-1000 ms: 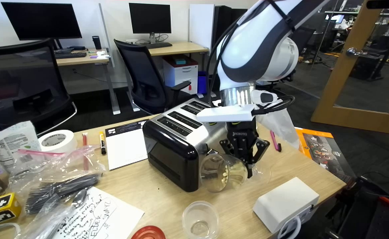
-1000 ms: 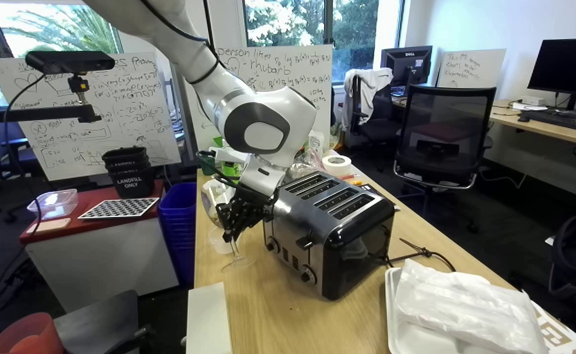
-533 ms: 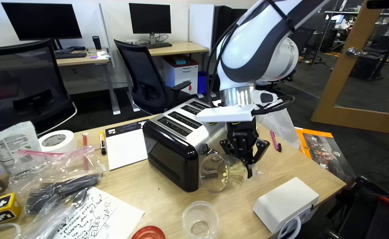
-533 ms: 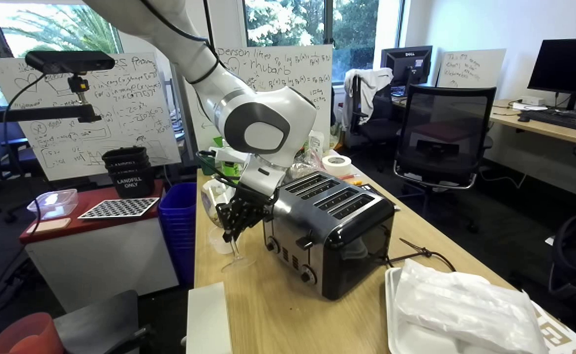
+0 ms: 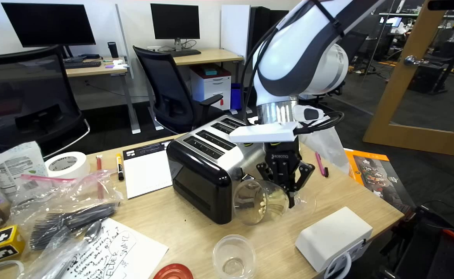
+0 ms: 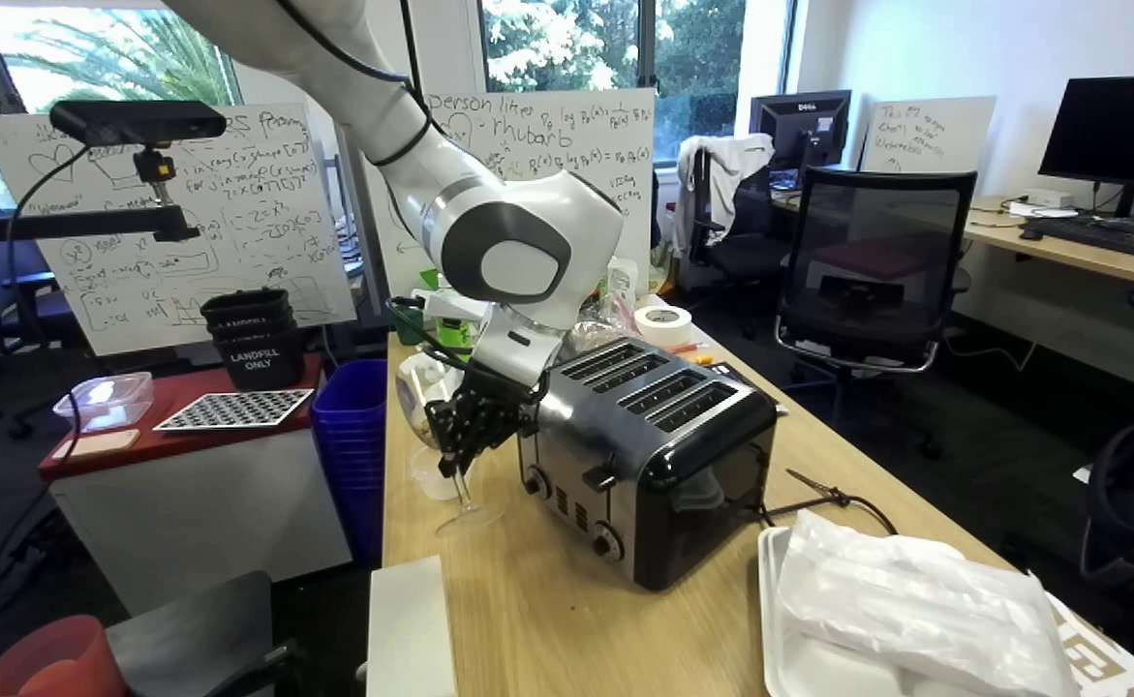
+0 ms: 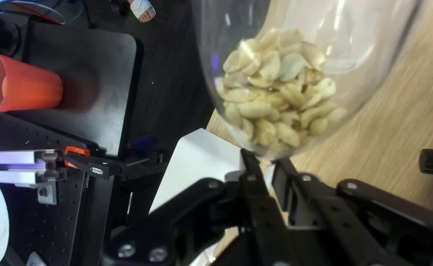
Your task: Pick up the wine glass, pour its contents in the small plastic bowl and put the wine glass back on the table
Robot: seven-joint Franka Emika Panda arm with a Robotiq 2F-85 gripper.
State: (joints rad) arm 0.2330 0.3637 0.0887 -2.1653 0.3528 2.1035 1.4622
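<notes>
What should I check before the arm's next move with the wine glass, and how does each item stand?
Gripper shut on the wine glass below its rounded part: ok.
Nuts inside the wine glass: ok.
Small plastic bowl upright on the table, no nuts showing in it: ok.
Wine glass level, so nothing slides out: not ok; it is tilted.
Wine glass lined up over the bowl: cannot tell from these angles.
Room between wine glass and toaster: cannot tell.

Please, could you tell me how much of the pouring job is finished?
Done: the gripper is closed on the wine glass. In hand: the glass is tilted, with nuts inside. Left: pouring into the small plastic bowl, where no nuts show, and putting the glass back on the table.
</notes>
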